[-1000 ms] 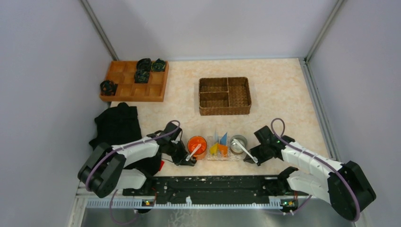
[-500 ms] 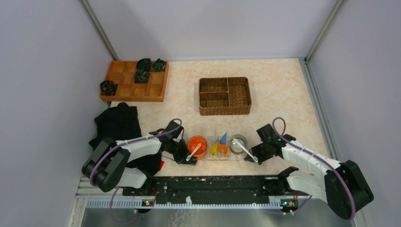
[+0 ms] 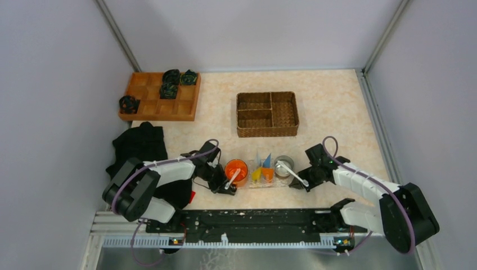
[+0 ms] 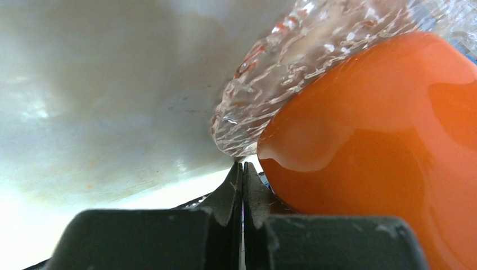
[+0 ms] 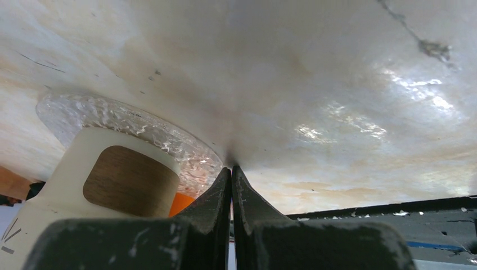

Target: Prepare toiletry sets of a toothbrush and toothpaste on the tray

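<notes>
The clear bumpy tray (image 3: 274, 185) lies near the table's front edge. On it stand an orange mug (image 3: 236, 171) with a white toothbrush (image 3: 230, 179), a yellow tube (image 3: 256, 174), a blue tube (image 3: 266, 162), an orange tube (image 3: 269, 174), and a steel cup (image 3: 284, 166) with a second toothbrush (image 3: 295, 174). My left gripper (image 3: 225, 188) is shut at the tray's left end; in the left wrist view its tips (image 4: 243, 166) meet the tray's rim (image 4: 264, 84) beside the mug (image 4: 382, 146). My right gripper (image 3: 298, 183) is shut at the right end, its tips (image 5: 231, 167) on the rim (image 5: 140, 126).
A brown wicker divided basket (image 3: 267, 114) stands behind the tray. An orange wooden compartment tray (image 3: 160, 96) with dark bundles is at the back left. A black cloth (image 3: 140, 147) lies under and behind my left arm. The black base rail (image 3: 247, 219) runs along the front edge.
The tray with the mug, tubes and cup has shifted slightly away from the front edge, and both grippers have moved with it. Both stay shut.
</notes>
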Controlling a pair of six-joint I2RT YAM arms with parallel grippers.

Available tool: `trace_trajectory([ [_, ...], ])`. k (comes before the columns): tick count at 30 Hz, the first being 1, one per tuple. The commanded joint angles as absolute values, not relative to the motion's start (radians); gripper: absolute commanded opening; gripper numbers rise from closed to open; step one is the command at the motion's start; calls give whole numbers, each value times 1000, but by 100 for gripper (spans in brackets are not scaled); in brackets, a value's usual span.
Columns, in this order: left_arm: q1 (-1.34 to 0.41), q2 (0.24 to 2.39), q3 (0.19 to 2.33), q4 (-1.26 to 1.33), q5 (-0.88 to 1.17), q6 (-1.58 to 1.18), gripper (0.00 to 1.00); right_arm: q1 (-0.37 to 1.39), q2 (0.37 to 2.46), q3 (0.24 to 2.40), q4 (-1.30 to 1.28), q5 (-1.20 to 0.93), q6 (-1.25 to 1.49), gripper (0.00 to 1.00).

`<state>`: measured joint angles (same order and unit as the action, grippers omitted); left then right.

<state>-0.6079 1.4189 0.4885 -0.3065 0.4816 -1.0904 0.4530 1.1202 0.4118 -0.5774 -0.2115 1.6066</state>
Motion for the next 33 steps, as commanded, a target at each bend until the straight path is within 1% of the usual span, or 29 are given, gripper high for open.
trace_trajectory([
  [1,-585,1476,488,-299,335,-1034,0,422,1155,418,-563,-111,1574,0],
  [12,-525,1542,522,-292,337,-979,0,395,1183,423,-541,-125,1549,0],
  [33,-484,1653,600,-278,338,-931,0,377,1243,443,-505,-144,1530,0],
])
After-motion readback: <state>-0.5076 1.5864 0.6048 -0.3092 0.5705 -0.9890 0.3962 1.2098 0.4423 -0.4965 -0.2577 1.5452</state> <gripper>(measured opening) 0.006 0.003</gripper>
